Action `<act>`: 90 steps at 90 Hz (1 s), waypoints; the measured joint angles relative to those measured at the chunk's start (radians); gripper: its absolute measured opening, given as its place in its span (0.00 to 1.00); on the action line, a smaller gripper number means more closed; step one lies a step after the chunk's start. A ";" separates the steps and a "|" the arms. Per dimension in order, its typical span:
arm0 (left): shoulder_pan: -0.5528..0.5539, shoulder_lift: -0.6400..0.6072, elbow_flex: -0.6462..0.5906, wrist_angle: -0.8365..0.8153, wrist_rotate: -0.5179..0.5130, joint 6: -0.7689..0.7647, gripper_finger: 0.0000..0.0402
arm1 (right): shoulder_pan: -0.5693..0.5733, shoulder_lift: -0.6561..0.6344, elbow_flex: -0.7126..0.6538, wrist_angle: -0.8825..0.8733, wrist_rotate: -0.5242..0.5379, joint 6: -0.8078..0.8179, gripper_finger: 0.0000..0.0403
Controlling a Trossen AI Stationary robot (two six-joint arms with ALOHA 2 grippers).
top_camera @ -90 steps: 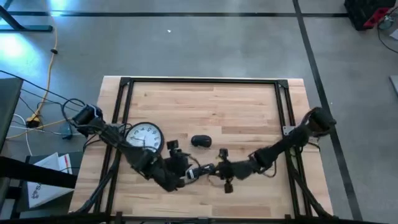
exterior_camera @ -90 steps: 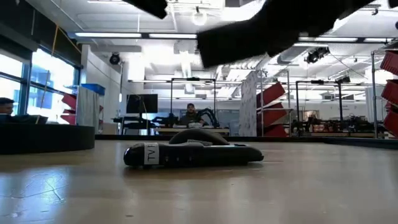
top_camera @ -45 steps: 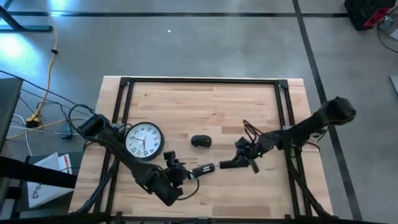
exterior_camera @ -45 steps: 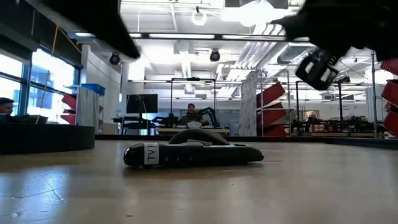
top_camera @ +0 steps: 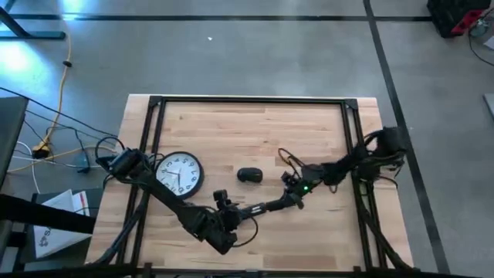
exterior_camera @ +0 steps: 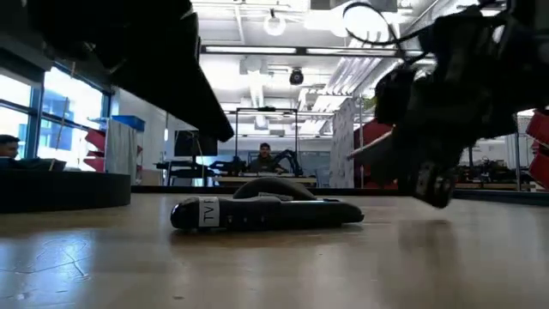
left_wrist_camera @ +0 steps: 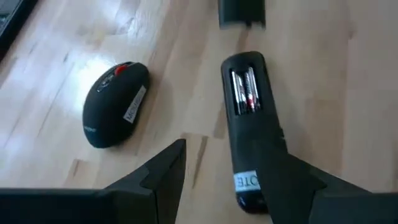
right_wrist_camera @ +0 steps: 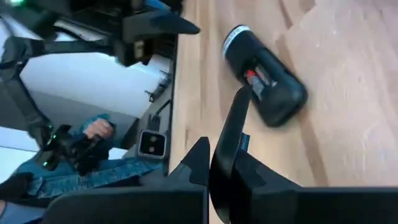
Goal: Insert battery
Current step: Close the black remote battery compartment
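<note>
The remote (left_wrist_camera: 249, 124) lay on the desk (top_camera: 255, 131) with its compartment open and batteries seated, between the spread fingers of the left claw (left_wrist_camera: 236, 174). Just beyond, the right claw (right_wrist_camera: 227, 155) pinched a thin dark piece (right_wrist_camera: 231, 134), likely the cover, so refitting it seemingly remained. Farther off sat a mouse (left_wrist_camera: 115, 102) and clock (top_camera: 178, 173).

Mouse (top_camera: 248, 175) & clock (top_camera: 178, 173) beside remote (top_camera: 253, 208)

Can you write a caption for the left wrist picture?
Open left gripper over a remote with batteries showing, beside a mouse.
</note>
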 joint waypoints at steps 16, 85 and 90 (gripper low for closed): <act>0.017 0.009 0.001 0.117 -0.019 0.094 0.42 | -0.025 0.096 0.053 0.107 -0.046 0.067 0.00; 0.139 0.124 0.000 0.485 0.055 0.299 0.60 | -0.035 0.124 0.088 0.114 0.010 0.147 0.00; 0.144 0.124 0.000 0.478 0.048 0.299 0.61 | -0.031 0.124 0.088 0.115 0.020 0.159 0.00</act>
